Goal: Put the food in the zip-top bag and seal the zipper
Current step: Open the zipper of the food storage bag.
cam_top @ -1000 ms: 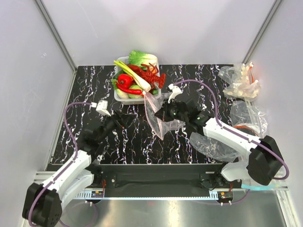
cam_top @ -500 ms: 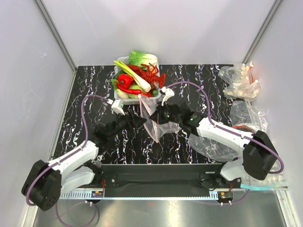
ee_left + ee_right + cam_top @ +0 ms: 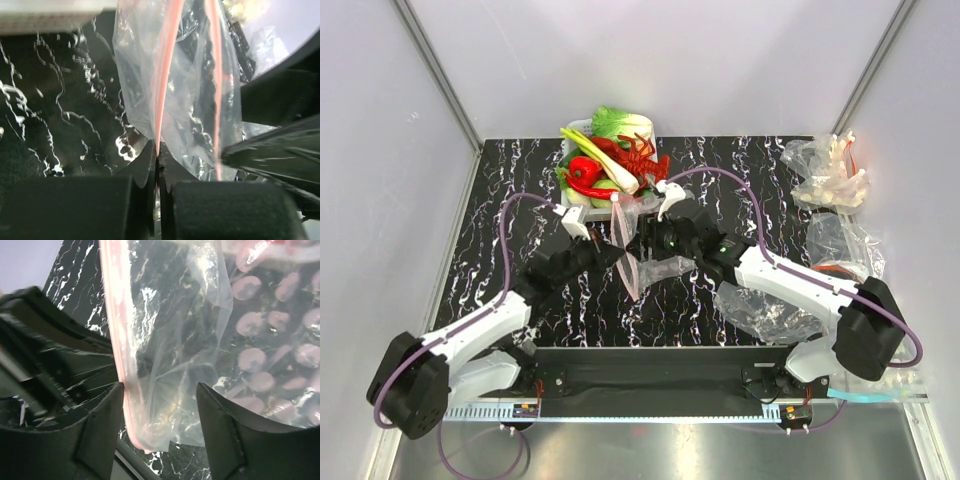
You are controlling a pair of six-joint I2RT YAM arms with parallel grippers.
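Fig.: zip-top bag (image 3: 658,268) hangs btwn arms, near food (image 3: 610,165). My left gripper (image 3: 156,148) pinches zipper (image 3: 167,60); right gripper (image 3: 160,390) jaws apart. Film looks limp, slippery; I'd grip the stiffer strip.

Top view – high, behind robot, looking down on table (image 3: 510,190); wrist views – close-up, both on zip-top bag (image 3: 190,100).
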